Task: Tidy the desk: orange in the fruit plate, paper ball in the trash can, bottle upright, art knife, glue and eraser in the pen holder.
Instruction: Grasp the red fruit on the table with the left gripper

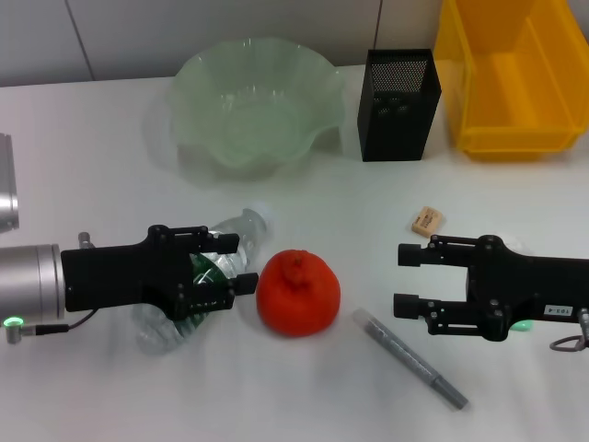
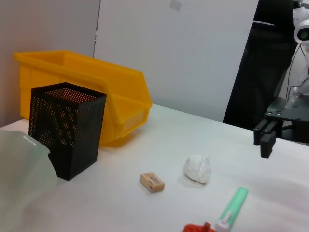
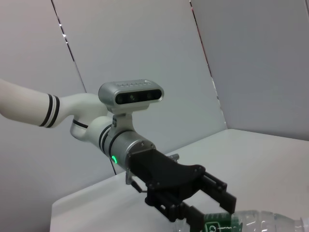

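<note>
Bottle [image 1: 207, 276] lies on its side on the white surface [image 1: 110, 166], cap end [image 1: 258, 216] pointing toward the fruit plate. Left end effector [image 1: 241, 262] sits over its middle, fingers either side of the green label; right wrist view shows the same, fingers straddling the label but contact not clear, so I can't tell if it's pinching or just spread around it.

Orange [image 1: 297, 291] sits on the surface just beside the left end effector's fingertips, knob up.

Right end effector [image 1: 402, 279] hovers low over the surface on the right, fingers spread, nothing between them. Eraser [image 1: 426, 220] lies near its upper finger, apart from it. Grey pen-like stick [image 1: 410, 357] lies diagonally between orange and right end effector.

Fruit plate [image 1: 253, 106] at the back, pen holder [image 1: 398, 104] upright beside it, trash can [image 1: 512, 78] at back right.

Left wrist view: paper ball [image 2: 197, 168] on the surface near the eraser, a green-and-white stick [image 2: 232, 209] just in front of it.
</note>
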{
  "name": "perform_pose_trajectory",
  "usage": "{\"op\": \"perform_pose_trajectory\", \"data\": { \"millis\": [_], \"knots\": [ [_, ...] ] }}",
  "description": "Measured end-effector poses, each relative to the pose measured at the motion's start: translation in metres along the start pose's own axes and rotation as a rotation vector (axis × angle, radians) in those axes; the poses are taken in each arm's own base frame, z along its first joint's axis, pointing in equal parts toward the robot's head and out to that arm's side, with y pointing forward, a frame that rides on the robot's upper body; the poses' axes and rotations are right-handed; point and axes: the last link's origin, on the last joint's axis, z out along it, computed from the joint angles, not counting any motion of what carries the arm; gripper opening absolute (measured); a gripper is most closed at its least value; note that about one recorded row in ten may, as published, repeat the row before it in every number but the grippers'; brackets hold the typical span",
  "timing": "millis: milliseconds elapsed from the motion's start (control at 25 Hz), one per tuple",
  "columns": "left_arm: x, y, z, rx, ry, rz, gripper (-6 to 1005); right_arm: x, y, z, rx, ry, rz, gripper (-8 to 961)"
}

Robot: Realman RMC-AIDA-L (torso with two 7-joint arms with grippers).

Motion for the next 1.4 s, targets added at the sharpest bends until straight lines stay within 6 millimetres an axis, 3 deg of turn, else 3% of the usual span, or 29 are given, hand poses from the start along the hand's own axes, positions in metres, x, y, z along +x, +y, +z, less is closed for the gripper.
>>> {"op": "perform_pose_trajectory", "data": {
  "millis": [320,880,1400],
  "knots": [
    [-0.024,0.021,-0.017,-0.009,0.045,-0.043,614,-0.003,-0.003,0.000,0.009,0.007,-0.009,705],
    [-0.015,0.026,-0.026,-0.062,0.066,-0.015,611,-0.004,-0.009,0.006,0.012,0.037,0.000,705],
    [0.000,0.017,-0.027,-0.051,0.053,-0.049,612,-0.004,-0.011,0.008,0.022,0.044,0.012,704]
  ]
}}
